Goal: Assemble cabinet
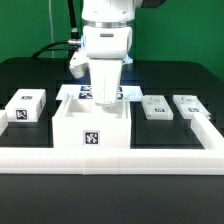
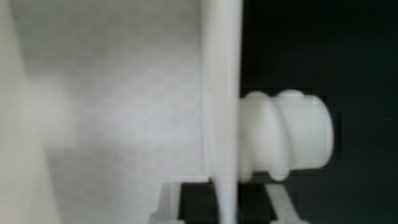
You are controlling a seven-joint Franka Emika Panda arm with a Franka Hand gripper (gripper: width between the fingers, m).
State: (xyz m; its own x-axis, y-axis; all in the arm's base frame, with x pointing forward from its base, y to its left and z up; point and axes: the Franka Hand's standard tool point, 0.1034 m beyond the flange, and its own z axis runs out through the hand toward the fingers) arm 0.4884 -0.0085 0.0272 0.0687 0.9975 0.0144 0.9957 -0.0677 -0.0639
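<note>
The cabinet point(image 1: 92, 128) is a large white box with a tag on its front, standing mid-table. My gripper point(image 1: 101, 96) reaches straight down at the cabinet's rear part. Its fingertips are hidden there in the exterior view. In the wrist view my gripper point(image 2: 228, 198) straddles a thin upright white wall point(image 2: 222, 90) of the cabinet. The dark pads point(image 2: 198, 200) lie against both of its faces, so the jaws are shut on it. A broad white cabinet face point(image 2: 98, 110) lies on one side of the wall. A white ribbed round knob point(image 2: 294, 140) sticks out on the other.
A small tagged white block point(image 1: 25, 105) lies at the exterior view's left. Two more blocks point(image 1: 155, 106) point(image 1: 190, 104) lie at its right. A white rail point(image 1: 110, 159) runs along the front and up the right side. The marker board point(image 1: 76, 92) shows behind the cabinet.
</note>
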